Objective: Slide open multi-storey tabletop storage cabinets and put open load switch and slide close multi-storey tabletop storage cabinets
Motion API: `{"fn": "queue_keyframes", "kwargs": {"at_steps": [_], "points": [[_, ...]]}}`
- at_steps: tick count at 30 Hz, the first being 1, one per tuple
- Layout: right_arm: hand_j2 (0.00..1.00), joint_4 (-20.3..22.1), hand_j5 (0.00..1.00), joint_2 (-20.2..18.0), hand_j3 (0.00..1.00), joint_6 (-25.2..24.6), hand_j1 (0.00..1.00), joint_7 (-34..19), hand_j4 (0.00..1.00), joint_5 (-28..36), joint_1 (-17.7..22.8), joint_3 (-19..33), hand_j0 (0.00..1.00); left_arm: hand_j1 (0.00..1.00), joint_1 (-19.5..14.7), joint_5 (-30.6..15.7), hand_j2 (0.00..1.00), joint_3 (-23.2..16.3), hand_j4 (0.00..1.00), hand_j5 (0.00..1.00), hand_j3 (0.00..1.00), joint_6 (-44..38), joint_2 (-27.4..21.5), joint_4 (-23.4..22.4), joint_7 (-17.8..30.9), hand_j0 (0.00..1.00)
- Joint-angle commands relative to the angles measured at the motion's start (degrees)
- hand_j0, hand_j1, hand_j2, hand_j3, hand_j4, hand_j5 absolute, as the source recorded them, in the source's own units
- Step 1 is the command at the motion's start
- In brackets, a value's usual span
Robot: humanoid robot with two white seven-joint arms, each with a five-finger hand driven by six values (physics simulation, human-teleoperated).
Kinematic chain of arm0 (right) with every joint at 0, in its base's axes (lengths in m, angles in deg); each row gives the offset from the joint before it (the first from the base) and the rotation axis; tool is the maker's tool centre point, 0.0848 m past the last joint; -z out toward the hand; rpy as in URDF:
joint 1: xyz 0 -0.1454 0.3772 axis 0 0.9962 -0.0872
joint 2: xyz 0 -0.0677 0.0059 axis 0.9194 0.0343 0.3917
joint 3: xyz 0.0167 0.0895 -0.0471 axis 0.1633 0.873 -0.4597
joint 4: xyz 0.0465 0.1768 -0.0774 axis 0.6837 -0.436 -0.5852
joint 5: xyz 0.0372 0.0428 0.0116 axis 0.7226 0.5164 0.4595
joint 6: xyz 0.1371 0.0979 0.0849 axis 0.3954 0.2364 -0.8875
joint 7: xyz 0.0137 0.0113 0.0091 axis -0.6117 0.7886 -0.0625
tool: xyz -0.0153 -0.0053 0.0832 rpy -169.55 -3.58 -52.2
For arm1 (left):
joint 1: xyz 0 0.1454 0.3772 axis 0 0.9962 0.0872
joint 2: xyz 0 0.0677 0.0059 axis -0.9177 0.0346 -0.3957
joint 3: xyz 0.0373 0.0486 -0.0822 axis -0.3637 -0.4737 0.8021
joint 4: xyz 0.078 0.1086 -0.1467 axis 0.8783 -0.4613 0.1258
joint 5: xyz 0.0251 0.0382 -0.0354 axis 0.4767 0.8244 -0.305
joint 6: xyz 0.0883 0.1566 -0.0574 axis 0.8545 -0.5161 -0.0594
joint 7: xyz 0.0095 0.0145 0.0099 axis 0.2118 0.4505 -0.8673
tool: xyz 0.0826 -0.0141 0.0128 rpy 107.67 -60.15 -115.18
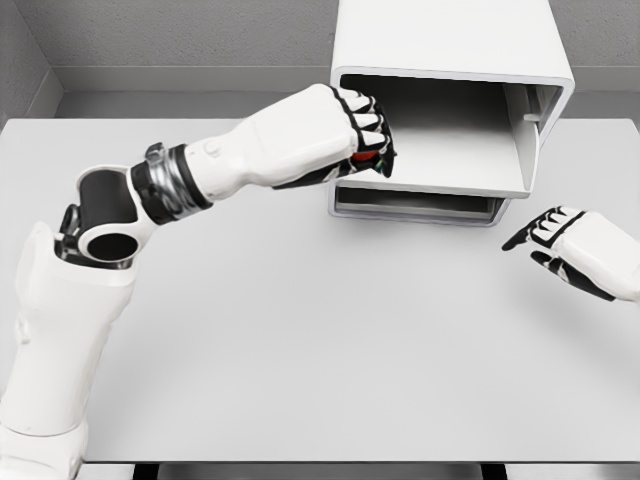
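While the left hand (352,135) was curled into a fist at the left front corner of the cabinet's pulled-out upper drawer (450,150), its fingers (368,122) were wrapped tightly around a small object (366,158), presumably the load switch, of which only red and dark patches with a trace of green showed beneath the knuckles. The object was held just above the drawer's left end, at its front lip; whether it touched the drawer floor could not be told. From the hand, the white left arm (200,175) ran down and to the left across the bench (300,330), bending at a black-and-silver joint near the bench's left edge. The storage cabinet (445,60) stood at the far edge of the bench, right of centre, with only its lower frame and a dark compartment showing beneath the upper drawer. Near the right edge of the bench, well apart from the cabinet, the right hand (575,250) hovered with fingers loosely relaxed, holding nothing.
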Motion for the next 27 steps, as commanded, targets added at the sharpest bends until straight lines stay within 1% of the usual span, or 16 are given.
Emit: {"fn": "queue_keyframes", "kwargs": {"at_steps": [1, 4, 6, 12, 13, 14, 18, 21, 22, 27], "points": [[0.57, -0.4, 0.57, 1.6, 0.57, 0.0, 0.57, -0.1, 0.57, 0.2, 0.0, -0.1, 0.57, 0.4, 0.0, 0.3, 0.4, -0.1, 0.4, 0.4, 0.4, -0.2, 1.2, -0.4, 0.0, 0.4], [0.57, -1.3, 0.57, 2.2, 0.57, 0.0, 0.57, -0.1, 0.57, 0.2, 0.0, -0.4, 0.57, 0.4, -0.4, 2.1, 0.4, -0.2, 0.4, 0.4, 0.4, -0.2, 2.7, -1.2, 0.0, 0.4], [0.57, -1.5, 0.57, 2.9, 0.57, 0.0, 0.57, -0.1, 0.57, 0.2, 0.0, -0.4, 0.57, 0.4, -1.2, 2.3, 0.4, -0.7, 0.4, 0.4, 0.4, -0.2, 3.5, -2.6, 0.0, 0.4], [0.57, -2.1, 0.57, 5.1, 0.57, 0.0, 0.57, -0.2, 0.57, -0.2, 0.0, -0.6, 0.57, 0.4, -2.1, 2.5, 0.4, -1.9, 0.4, 0.4, 0.4, -0.2, 5.0, -4.3, 0.0, 0.4], [0.57, -2.1, 0.57, 5.1, 0.57, 0.0, 0.57, -0.2, 0.57, -0.2, 0.0, -0.6, 0.57, 0.4, -2.1, 3.5, 0.4, -2.2, 0.4, 0.4, 0.4, -0.2, 5.2, -4.3, 0.0, 0.4], [0.57, -2.6, 0.57, 5.2, 0.57, 0.0, 0.57, -0.2, 0.57, -0.3, 0.0, -0.6, 0.57, 0.4, -2.1, 3.7, 0.4, -2.3, 0.4, 0.4, 0.4, -0.2, 6.0, -4.4, 0.0, 0.4], [0.58, -3.0, 0.58, 6.3, 0.58, 0.0, 0.58, -0.2, 0.58, -0.5, -0.1, -0.6, 0.58, 0.4, -2.5, 4.3, 0.4, -2.3, 0.4, 0.4, 0.4, -0.2, 6.5, -6.2, 0.0, 0.4], [0.58, -3.1, 0.58, 6.7, 0.58, 0.0, 0.58, -0.2, 0.58, -0.8, -0.2, -0.6, 0.58, 0.4, -2.9, 5.0, 0.4, -2.3, 0.4, 0.4, 0.4, -0.2, 7.8, -7.2, 0.0, 0.4], [0.58, -3.3, 0.58, 6.8, 0.58, 0.0, 0.58, -0.2, 0.58, -0.8, -0.2, -0.6, 0.58, 0.4, -3.0, 5.0, 0.4, -3.0, 0.4, 0.4, 0.4, -0.2, 8.3, -7.3, 0.0, 0.4], [0.58, -4.2, 0.58, 6.8, 0.58, 0.0, 0.58, -0.2, 0.58, -0.8, -0.5, -1.4, 0.58, 0.41, -3.3, 5.4, 0.41, -3.5, 0.41, 0.41, 0.41, -0.2, 8.9, -9.3, 0.0, 0.41]]}}
